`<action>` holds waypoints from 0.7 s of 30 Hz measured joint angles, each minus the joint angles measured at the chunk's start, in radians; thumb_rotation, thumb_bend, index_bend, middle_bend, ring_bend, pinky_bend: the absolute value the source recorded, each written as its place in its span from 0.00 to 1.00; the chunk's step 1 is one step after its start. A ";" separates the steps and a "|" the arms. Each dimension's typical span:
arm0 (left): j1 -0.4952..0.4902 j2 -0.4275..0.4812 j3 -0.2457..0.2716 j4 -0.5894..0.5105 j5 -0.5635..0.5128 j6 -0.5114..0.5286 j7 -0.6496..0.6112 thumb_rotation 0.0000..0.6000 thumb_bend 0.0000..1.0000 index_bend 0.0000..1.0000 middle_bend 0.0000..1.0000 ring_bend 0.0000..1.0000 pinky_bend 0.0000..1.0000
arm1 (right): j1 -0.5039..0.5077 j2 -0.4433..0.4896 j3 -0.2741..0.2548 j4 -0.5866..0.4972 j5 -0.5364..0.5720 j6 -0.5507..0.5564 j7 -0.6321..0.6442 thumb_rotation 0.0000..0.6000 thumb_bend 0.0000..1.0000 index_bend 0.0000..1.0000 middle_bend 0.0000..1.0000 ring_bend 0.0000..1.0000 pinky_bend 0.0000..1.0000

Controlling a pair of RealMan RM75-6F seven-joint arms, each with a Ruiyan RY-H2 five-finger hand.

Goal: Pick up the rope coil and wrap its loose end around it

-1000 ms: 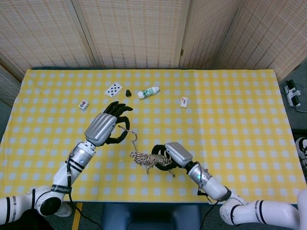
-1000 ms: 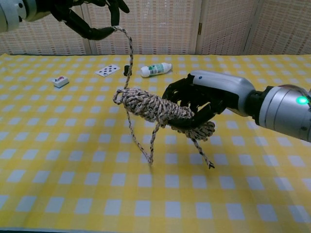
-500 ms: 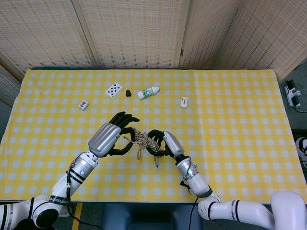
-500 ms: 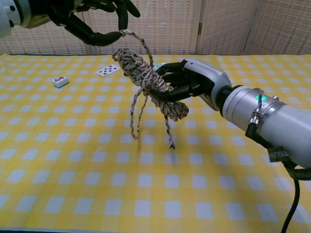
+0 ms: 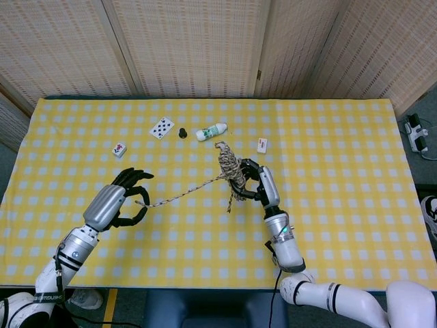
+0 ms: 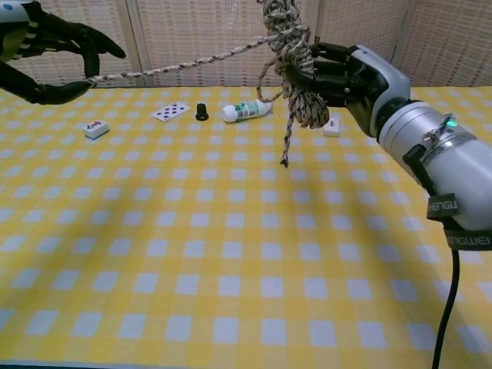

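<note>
right hand (image 5: 263, 186): my fingers wrapped round the rope coil (image 5: 231, 166), held up off the table (image 5: 341, 150)
left hand (image 5: 117, 203): pinching the loose end (image 5: 179, 195), pulled taut out to my left

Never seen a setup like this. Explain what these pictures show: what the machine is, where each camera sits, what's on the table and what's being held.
It is a two-armed robot with humanlike hands, steered by a person. The head view looks down from above; the chest view looks forward from lower. The right hand holds a rope coil up off the table. The left hand pinches the rope's loose end, stretched between the hands. On the yellow checked cloth lie a playing card, a small black piece, a white bottle on its side, and two small tiles.
</note>
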 measured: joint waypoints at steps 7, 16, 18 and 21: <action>0.022 -0.009 0.028 0.136 -0.041 -0.048 -0.092 1.00 0.54 0.62 0.21 0.13 0.00 | -0.023 0.039 0.021 -0.015 -0.029 0.018 0.077 1.00 0.72 0.74 0.59 0.63 0.64; 0.005 -0.059 0.021 0.251 -0.129 -0.131 -0.110 1.00 0.54 0.62 0.21 0.12 0.00 | -0.040 0.100 0.001 -0.041 -0.088 0.005 0.160 1.00 0.72 0.75 0.59 0.63 0.64; -0.003 -0.070 0.016 0.266 -0.143 -0.146 -0.105 1.00 0.54 0.62 0.21 0.12 0.00 | -0.043 0.116 -0.012 -0.046 -0.112 0.001 0.182 1.00 0.72 0.75 0.59 0.63 0.64; -0.018 -0.082 0.006 0.277 -0.149 -0.161 -0.096 1.00 0.54 0.63 0.21 0.12 0.00 | -0.046 0.138 -0.033 -0.047 -0.154 -0.001 0.209 1.00 0.72 0.75 0.59 0.63 0.64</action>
